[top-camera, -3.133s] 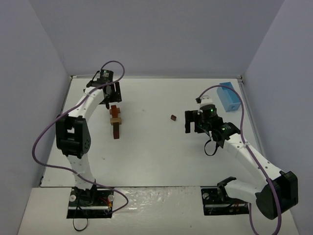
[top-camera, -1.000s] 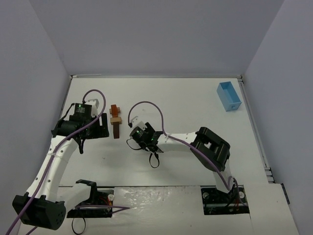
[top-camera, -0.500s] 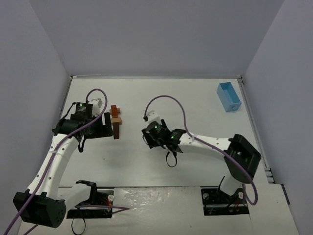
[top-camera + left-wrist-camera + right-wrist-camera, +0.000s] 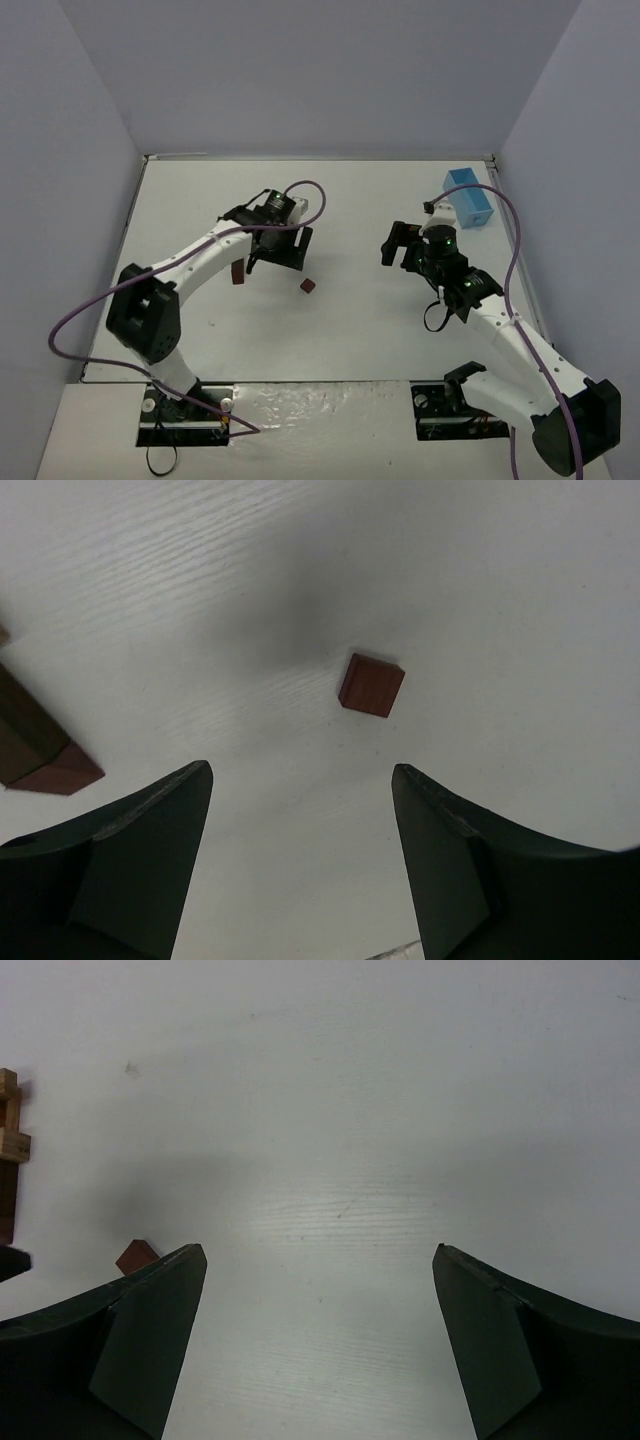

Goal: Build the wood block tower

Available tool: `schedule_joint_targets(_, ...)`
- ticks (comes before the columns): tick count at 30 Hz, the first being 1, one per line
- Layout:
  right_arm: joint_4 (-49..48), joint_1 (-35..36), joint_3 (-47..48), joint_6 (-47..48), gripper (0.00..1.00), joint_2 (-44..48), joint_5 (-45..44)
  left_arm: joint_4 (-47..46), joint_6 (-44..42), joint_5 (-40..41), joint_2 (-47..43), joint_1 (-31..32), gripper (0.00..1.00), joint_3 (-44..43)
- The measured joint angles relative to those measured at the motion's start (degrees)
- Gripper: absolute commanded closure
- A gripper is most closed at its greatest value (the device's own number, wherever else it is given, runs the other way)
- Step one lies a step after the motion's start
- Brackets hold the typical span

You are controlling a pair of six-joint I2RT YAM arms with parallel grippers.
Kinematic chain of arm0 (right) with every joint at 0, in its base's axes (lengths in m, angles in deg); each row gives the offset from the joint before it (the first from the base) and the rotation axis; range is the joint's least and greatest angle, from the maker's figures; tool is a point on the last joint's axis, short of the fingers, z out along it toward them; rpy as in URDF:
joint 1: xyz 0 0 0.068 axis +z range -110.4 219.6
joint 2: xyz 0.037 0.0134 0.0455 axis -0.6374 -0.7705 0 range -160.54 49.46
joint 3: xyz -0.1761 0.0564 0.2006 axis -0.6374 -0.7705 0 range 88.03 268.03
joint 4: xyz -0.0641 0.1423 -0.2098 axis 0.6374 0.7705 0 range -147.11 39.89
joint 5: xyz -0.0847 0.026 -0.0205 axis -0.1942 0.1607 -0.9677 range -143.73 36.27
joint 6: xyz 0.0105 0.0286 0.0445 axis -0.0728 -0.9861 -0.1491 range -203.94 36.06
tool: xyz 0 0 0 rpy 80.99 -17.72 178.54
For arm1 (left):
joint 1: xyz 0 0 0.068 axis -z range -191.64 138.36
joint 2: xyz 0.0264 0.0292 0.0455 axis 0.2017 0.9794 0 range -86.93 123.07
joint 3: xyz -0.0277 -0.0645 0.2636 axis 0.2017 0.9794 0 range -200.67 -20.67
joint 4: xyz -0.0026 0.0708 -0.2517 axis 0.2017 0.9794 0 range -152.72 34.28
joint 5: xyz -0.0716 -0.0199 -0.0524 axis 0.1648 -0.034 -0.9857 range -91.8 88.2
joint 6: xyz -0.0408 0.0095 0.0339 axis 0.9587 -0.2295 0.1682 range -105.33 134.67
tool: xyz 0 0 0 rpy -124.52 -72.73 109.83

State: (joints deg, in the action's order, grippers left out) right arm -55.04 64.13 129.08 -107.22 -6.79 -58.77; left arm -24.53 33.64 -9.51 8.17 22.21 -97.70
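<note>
The wood block tower (image 4: pixel 237 272) is mostly hidden under my left arm; only its reddish-brown near end shows. That end shows in the left wrist view (image 4: pixel 35 752), and its tan and brown blocks show in the right wrist view (image 4: pixel 8 1155). One small reddish-brown wood block (image 4: pixel 308 285) lies alone on the table just right of the tower. My left gripper (image 4: pixel 283 258) is open and empty, with the block (image 4: pixel 371 684) just ahead of it. My right gripper (image 4: pixel 398 250) is open and empty, well right of the block (image 4: pixel 135 1256).
A light blue box (image 4: pixel 468 198) stands at the back right near the wall. The white table (image 4: pixel 330 330) is walled on the left, back and right. Purple cables loop off both arms.
My left gripper has moved from the tower's left side to its right, over it. My right arm has drawn back to the right. The small block now lies uncovered beside the tower.
</note>
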Motion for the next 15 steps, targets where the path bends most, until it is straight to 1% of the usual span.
schedule_joint_targets(4, 1.98, -2.19, -1.23, -0.89, 0.05, 3.55, 2.22, -2.26, -0.92, 1.26, 9.91, 3.95, 0.31, -4.85)
schedule_joint_targets(8, 3.49, -2.81, -1.33, -0.95, 0.05, 5.56, 3.12, -2.61, -1.10, 1.58, 15.85, 6.01, 0.31, -7.16)
schedule_joint_targets(11, 3.85, -3.18, -1.33, -0.78, 0.04, 6.01, 3.55, -2.61, -1.10, 1.89, 18.22, 6.11, 0.32, -7.89)
schedule_joint_targets(13, 4.29, -3.49, -1.33, -0.59, 0.05, 5.91, 3.74, -2.57, -1.06, 2.30, 18.96, 6.11, 0.36, -7.93)
schedule_joint_targets(15, 4.75, -3.76, -1.33, -0.35, 0.04, 5.74, 3.87, -2.57, -1.00, 2.58, 19.16, 6.10, 0.38, -7.93)
